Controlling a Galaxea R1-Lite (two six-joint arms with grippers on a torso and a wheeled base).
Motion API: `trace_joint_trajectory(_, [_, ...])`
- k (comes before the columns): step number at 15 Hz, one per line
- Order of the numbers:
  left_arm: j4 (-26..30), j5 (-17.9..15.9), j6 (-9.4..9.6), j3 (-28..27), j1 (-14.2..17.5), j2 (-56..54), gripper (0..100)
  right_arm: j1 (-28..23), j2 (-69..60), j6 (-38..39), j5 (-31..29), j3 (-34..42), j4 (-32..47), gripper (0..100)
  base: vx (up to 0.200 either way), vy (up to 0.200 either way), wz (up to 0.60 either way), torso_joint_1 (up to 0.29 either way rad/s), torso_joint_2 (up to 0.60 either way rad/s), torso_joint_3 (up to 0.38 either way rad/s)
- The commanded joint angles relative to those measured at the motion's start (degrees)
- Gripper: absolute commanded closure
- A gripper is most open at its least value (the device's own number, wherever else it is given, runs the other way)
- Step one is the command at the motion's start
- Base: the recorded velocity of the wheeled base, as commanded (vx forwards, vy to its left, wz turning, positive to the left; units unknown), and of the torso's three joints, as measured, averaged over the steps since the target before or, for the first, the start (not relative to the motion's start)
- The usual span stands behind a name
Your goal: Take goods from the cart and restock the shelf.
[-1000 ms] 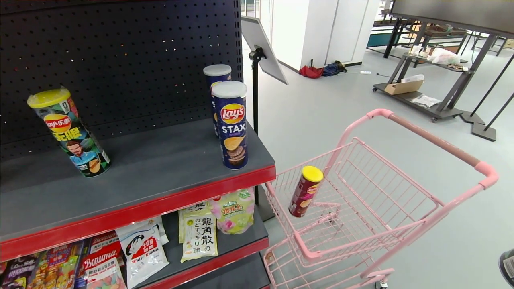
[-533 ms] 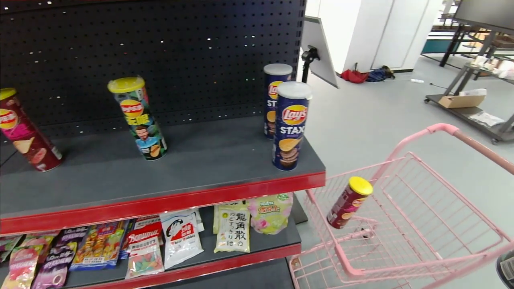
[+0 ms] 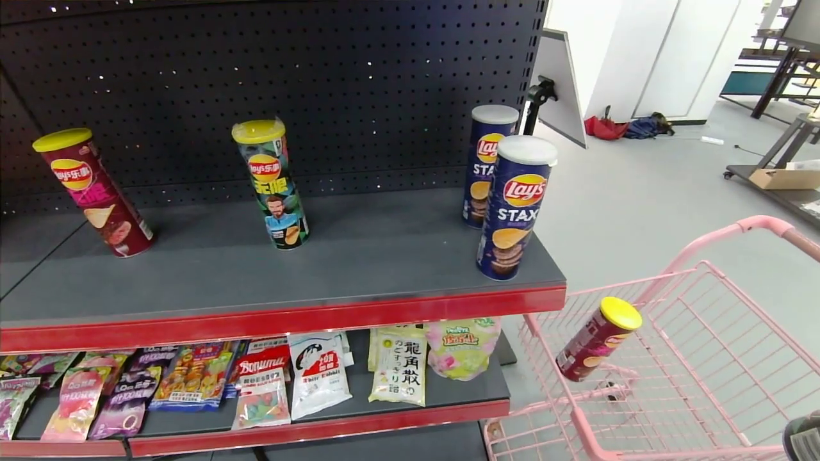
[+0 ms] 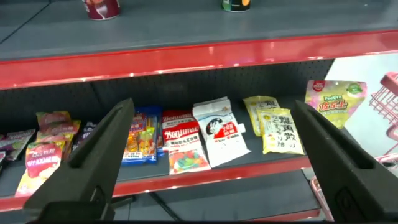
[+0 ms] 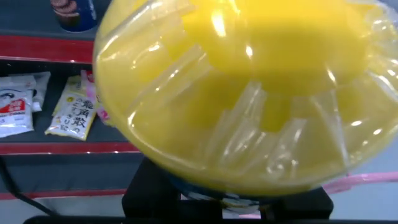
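Note:
A yellow-lidded chip can (image 5: 249, 87) sits close in front of the right wrist camera, with my right gripper (image 5: 224, 202) shut on it. Its dark end shows at the head view's lower right corner (image 3: 804, 435). A maroon chip can (image 3: 599, 339) leans inside the pink cart (image 3: 762, 225). On the grey shelf (image 3: 359, 269) stand a maroon can (image 3: 90, 192), a green can (image 3: 272, 186) and two blue cans (image 3: 516, 211). My left gripper (image 4: 212, 109) is open and holds nothing, facing the lower shelf of snack bags (image 4: 217, 134).
The lower shelf (image 3: 333, 426) carries several snack bags lying flat. A black pegboard (image 3: 320, 77) backs the upper shelf. A tilted sign on a stand (image 3: 557, 83) rises behind the shelf's right end. Open grey floor (image 3: 640, 192) lies beyond the cart.
The head camera has swung left, so the whole picture has shifted right and the maroon can at the shelf's left has come into view. The goods themselves have not moved.

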Motion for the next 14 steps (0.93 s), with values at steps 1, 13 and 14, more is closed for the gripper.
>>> trace_joint_trajectory(1, [0.0, 0.03, 0.02, 0.0, -0.01, 0.05, 0, 0.14, -2.5, 0.01, 0.45, 0.62, 0.08, 100, 0.0, 0.2, 0.0, 0.002, 0.0, 0.002])
trace_joint_trajectory(13, [0.0, 0.03, 0.02, -0.09, -0.01, 0.05, 0, 1.02, -4.17, 0.01, 5.72, 1.85, 0.43, 100, 0.0, 0.2, 0.0, 0.002, 0.0, 0.002])
trace_joint_trajectory(14, [0.0, 0.03, 0.02, 0.0, -0.01, 0.05, 0, 1.02, -4.26, 0.01, 6.6, 1.85, 0.43, 100, 0.0, 0.2, 0.0, 0.002, 0.0, -0.002])
